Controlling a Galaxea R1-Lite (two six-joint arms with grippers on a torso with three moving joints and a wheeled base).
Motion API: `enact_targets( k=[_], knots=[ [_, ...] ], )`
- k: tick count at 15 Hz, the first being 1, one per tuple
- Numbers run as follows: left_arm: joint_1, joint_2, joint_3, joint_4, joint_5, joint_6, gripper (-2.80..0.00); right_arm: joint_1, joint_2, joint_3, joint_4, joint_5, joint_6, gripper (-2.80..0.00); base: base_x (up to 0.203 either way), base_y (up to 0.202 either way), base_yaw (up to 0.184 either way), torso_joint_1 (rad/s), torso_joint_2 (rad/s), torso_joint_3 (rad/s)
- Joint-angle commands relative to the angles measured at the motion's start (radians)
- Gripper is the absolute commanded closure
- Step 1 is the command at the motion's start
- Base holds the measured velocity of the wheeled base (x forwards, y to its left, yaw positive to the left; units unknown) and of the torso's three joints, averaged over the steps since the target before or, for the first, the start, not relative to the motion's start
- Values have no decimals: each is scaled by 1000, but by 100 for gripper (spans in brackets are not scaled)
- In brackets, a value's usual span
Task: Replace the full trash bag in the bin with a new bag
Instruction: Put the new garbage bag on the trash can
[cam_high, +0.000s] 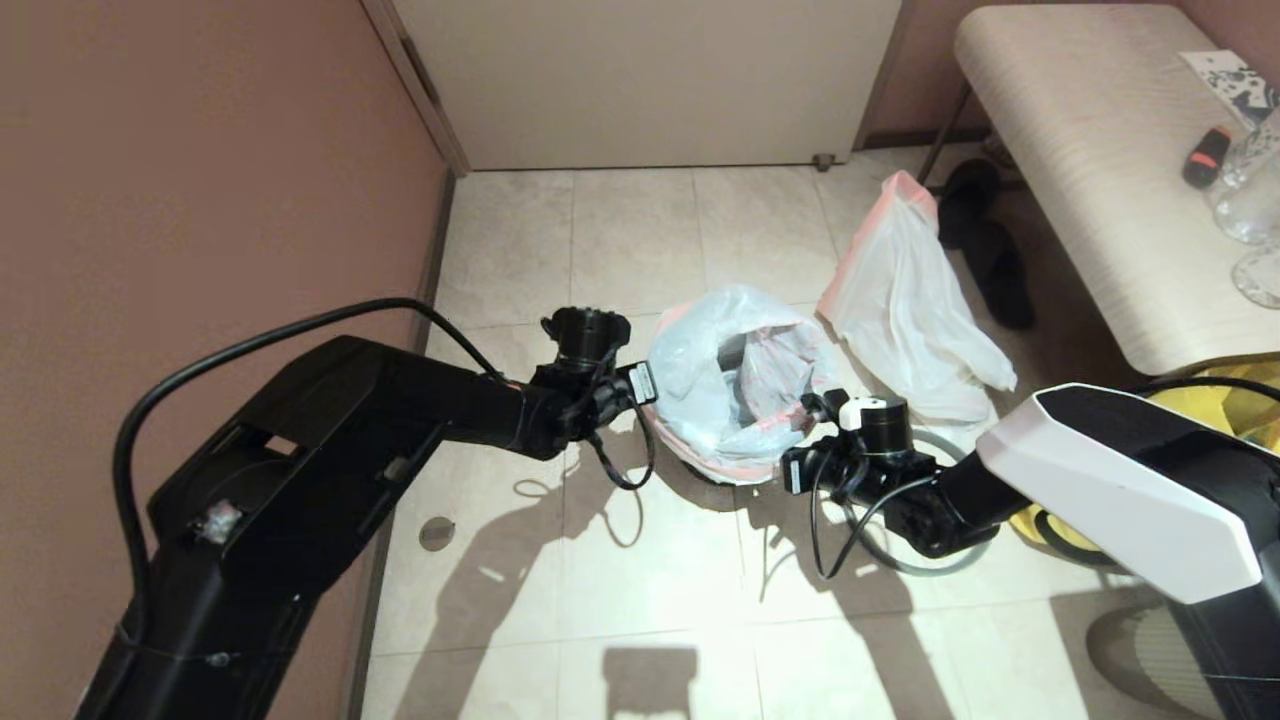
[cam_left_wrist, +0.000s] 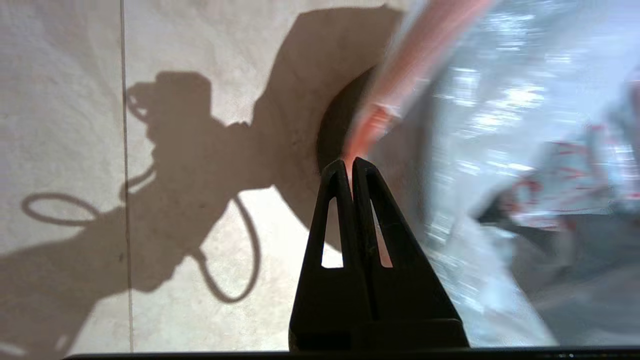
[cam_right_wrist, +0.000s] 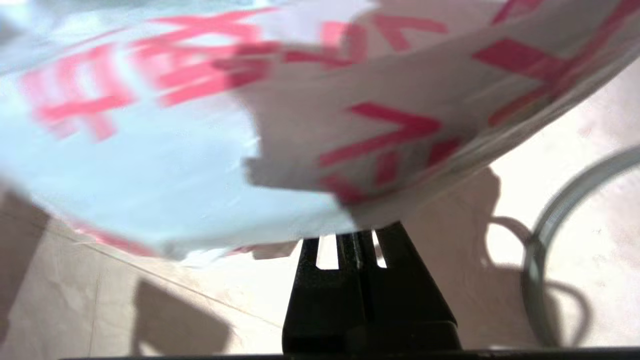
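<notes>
both tools grip the new bag over the bin: left tool clenched on its pink rim, right tool on its printed side; it is still to be spread evenly, without tugging.

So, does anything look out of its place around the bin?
Yes. The grey hoop, which should sit as a rim on the bin, lies loose on the floor beside it, not on it.

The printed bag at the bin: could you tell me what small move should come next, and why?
Probably both grippers should draw the bag's mouth outward and down over the bin's rim. The left gripper and right gripper are shut on opposite edges of the printed bag, which looks bunched, and the grey hoop lies on the floor.
</notes>
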Motion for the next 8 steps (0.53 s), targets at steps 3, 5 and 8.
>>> enact_targets(
  k=[3,5,8],
  knots=[
    [-19,-57,10,27,1,-4,0,16,-50,35,-8,5,2,0,0,0,0,0,0,0],
    [-22,-76,11,34,-4,-4,0,52,-49,68,-34,12,3,0,0,0,0,0,0,0],
    [-31,-102,-11,172,-51,-30,0,79,-78,99,-57,23,3,0,0,0,0,0,0,0]
  ],
)
